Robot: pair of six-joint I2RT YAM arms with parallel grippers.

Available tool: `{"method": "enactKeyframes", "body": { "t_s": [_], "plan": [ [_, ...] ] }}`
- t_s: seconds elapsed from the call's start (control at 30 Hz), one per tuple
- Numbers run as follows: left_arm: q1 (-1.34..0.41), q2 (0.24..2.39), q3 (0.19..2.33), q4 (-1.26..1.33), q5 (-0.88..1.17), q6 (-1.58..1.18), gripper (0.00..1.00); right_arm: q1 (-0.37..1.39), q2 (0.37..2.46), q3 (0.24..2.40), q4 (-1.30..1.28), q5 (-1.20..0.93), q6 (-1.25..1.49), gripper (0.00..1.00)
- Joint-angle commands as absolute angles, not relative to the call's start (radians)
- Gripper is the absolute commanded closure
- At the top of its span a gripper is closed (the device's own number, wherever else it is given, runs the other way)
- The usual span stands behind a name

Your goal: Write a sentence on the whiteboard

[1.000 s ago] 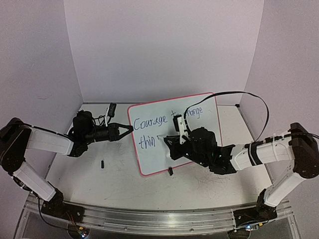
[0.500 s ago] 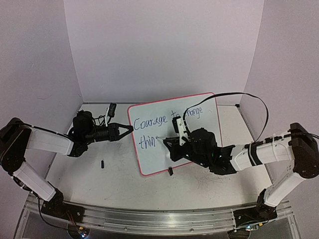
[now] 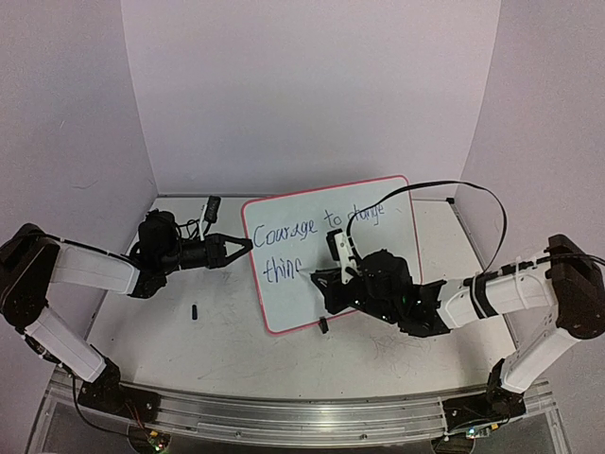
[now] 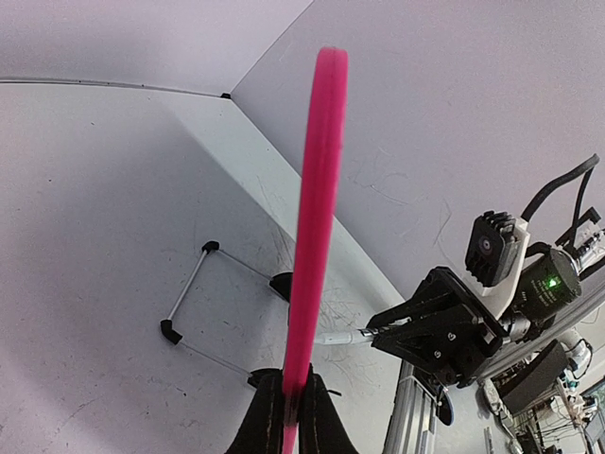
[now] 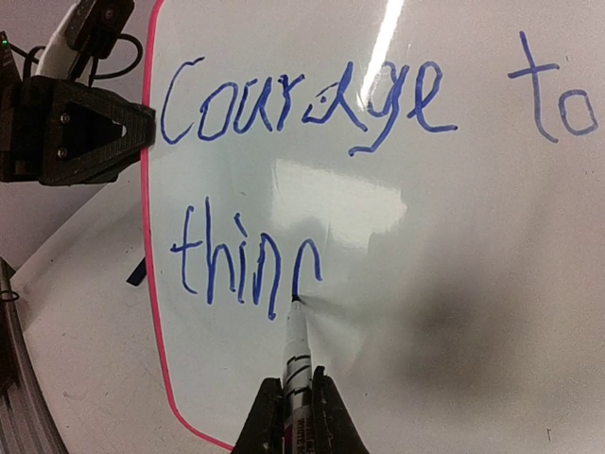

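The whiteboard (image 3: pixel 293 284), glossy white with a red-pink rim, stands tilted at mid table. My left gripper (image 3: pixel 248 243) is shut on its left rim, seen edge-on in the left wrist view (image 4: pixel 317 189) between my closed fingers (image 4: pixel 269 426). My right gripper (image 3: pixel 321 281) is shut on a white marker (image 5: pixel 296 364), its tip touching the board. The sentence (image 5: pixel 302 104) in blue reads "Courage to" on the first line, with "change" partly hidden behind my right arm, and "thin" plus an unfinished letter (image 5: pixel 248 260) below.
A small black piece (image 3: pixel 195 311) lies on the scuffed tabletop left of the board. A black clip foot (image 3: pixel 323 326) sits at the board's lower edge. A black object (image 3: pixel 213 204) lies near the back wall. A wire stand (image 4: pixel 194 307) shows behind the board.
My right gripper has drawn the marker through a new arched stroke after "thin", and shifted slightly down and right. The left gripper and board have not moved.
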State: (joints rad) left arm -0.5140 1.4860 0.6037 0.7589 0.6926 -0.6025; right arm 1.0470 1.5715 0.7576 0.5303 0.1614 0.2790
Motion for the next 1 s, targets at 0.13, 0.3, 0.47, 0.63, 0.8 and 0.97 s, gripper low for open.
{"method": "enactKeyframes", "body": {
  "t_s": [0.13, 0.3, 0.47, 0.63, 0.8, 0.97],
  "plan": [
    [-0.522, 1.457, 0.646, 0.797, 0.724, -0.637, 1.0, 1.023, 1.568, 0.816, 0.518, 0.246, 0.271, 1.0],
    [-0.522, 1.46, 0.647, 0.798, 0.724, -0.635, 1.0, 1.02, 1.568, 0.829, 0.518, 0.254, 0.262, 1.0],
    [-0.522, 1.457, 0.647, 0.798, 0.723, -0.636, 1.0, 1.021, 1.574, 0.832, 0.518, 0.237, 0.256, 1.0],
    [-0.522, 1.457, 0.644, 0.797, 0.721, -0.635, 1.0, 1.023, 1.568, 0.811, 0.514, 0.213, 0.256, 1.0],
    [-0.522, 1.46, 0.647, 0.798, 0.722, -0.633, 1.0, 1.032, 1.557, 0.77, 0.504, 0.198, 0.278, 1.0],
    [-0.522, 1.462, 0.647, 0.797, 0.723, -0.633, 1.0, 1.048, 1.556, 0.734, 0.498, 0.194, 0.303, 1.0]
  ]
}}
